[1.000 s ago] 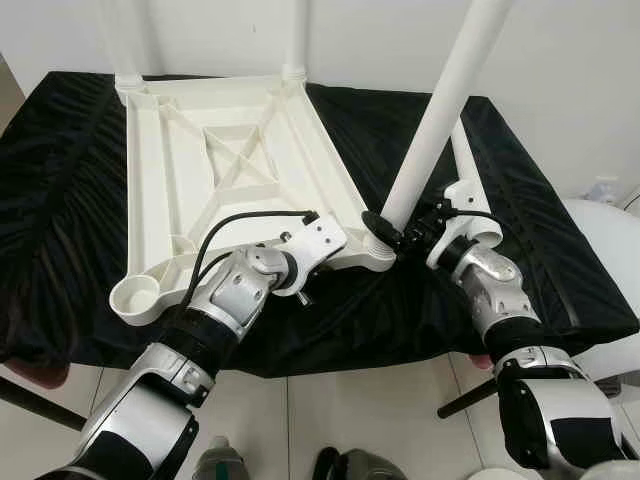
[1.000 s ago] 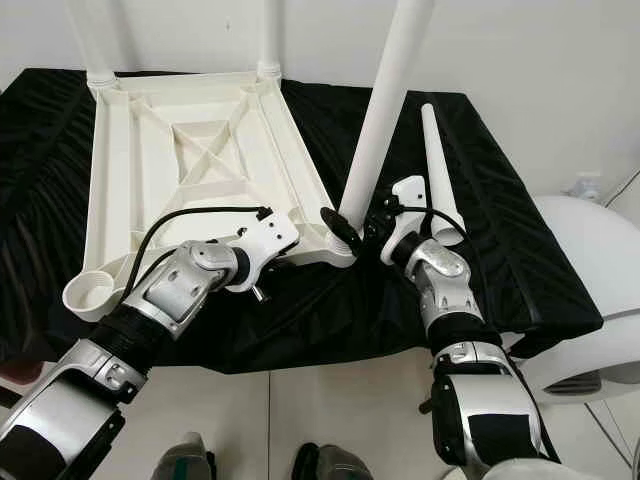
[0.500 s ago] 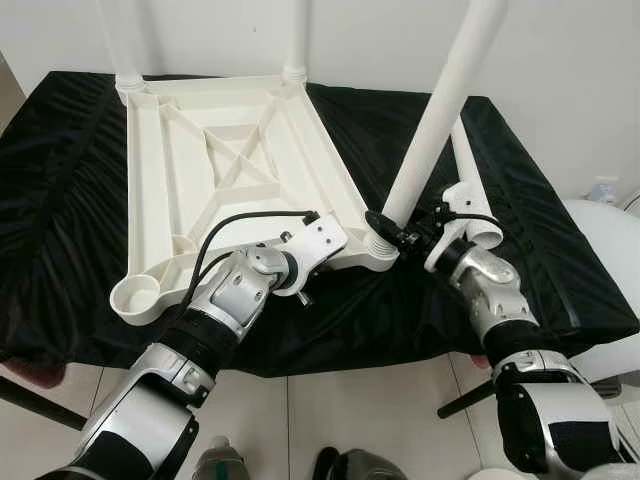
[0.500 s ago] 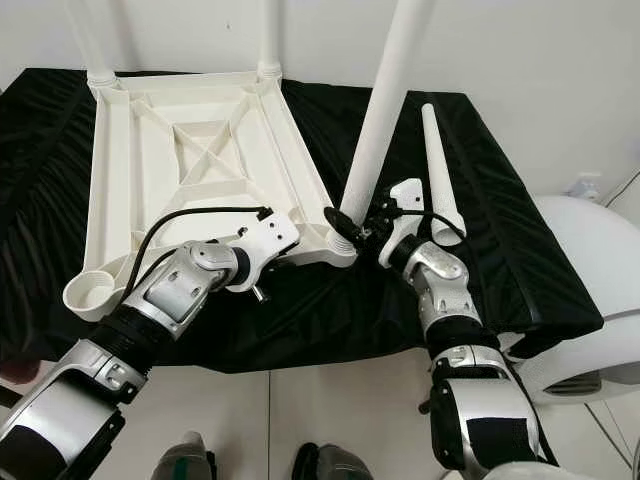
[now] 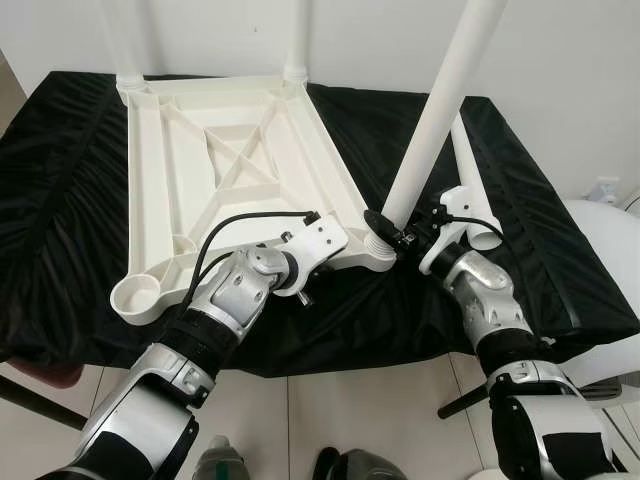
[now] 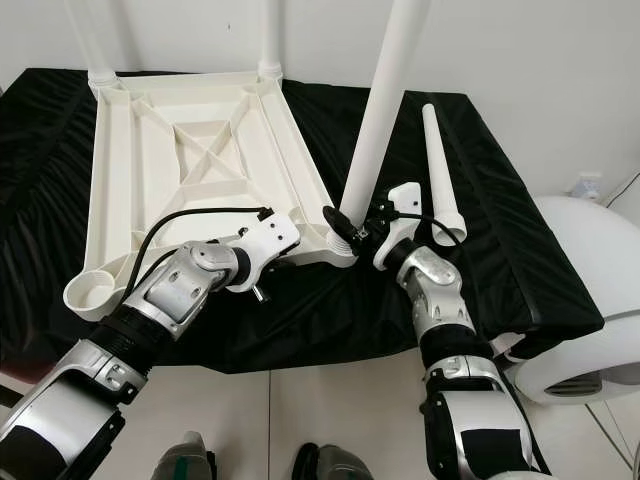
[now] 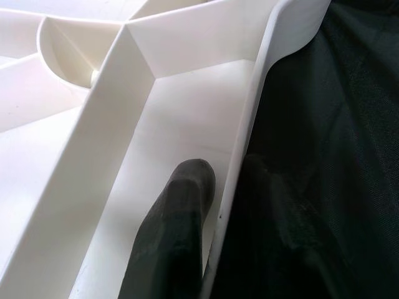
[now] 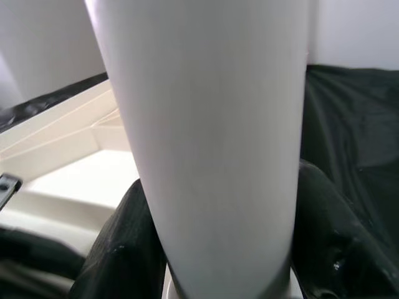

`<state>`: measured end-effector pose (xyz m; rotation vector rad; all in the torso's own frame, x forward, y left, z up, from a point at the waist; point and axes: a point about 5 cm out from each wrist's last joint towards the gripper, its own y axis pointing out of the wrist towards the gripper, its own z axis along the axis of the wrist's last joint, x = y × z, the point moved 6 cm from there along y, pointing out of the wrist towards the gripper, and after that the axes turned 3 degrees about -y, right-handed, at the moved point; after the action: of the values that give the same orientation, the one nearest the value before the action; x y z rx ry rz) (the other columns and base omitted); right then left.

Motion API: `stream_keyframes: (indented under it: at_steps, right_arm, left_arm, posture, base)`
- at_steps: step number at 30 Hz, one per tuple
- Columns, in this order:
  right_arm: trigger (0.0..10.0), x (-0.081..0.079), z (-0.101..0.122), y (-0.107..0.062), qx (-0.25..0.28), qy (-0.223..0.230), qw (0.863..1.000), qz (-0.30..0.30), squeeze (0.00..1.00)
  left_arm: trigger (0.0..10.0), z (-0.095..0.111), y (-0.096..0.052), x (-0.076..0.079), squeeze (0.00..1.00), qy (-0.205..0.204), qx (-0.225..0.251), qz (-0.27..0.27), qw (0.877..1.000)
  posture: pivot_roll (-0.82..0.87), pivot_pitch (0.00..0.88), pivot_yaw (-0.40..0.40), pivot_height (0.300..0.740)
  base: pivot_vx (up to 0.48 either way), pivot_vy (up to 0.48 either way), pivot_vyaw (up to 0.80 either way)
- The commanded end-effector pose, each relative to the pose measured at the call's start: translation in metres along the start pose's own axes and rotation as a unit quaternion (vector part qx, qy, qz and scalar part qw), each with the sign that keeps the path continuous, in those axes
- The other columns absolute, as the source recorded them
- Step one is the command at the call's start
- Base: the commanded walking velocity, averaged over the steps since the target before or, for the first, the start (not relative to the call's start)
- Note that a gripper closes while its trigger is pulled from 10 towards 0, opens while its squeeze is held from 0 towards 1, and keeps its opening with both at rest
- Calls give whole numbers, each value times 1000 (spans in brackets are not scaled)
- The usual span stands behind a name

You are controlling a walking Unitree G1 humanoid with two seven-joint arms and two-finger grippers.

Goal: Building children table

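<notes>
We are looking down at a black cloth (image 5: 70, 200) (rumpled, draping over its support's near edge) against a plain white wall (image 5: 580, 80). Below it, pale floor tiles (image 5: 350, 410) are showing grey grout lines. A white rounded object (image 6: 585, 300) is sitting at the right, near a wall socket (image 5: 604, 190).
</notes>
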<state>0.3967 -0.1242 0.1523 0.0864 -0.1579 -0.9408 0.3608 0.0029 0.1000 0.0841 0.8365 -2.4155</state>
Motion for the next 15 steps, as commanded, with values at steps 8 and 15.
stream_keyframes:
  at_steps: [8,15]
  right_arm:
    - [10000,-6,3,2,10,1,999,-41,0]
    - [10000,-15,6,5,18,1,998,-67,0]
  left_arm:
    - [10000,5,0,4,0,12,11,-7,1000]
    - [10000,5,-1,4,0,13,12,-7,1000]
  posture:
    - [41,21,-81,740]
    - [45,29,-81,740]
  base:
    - [0,0,0]
    - [0,0,0]
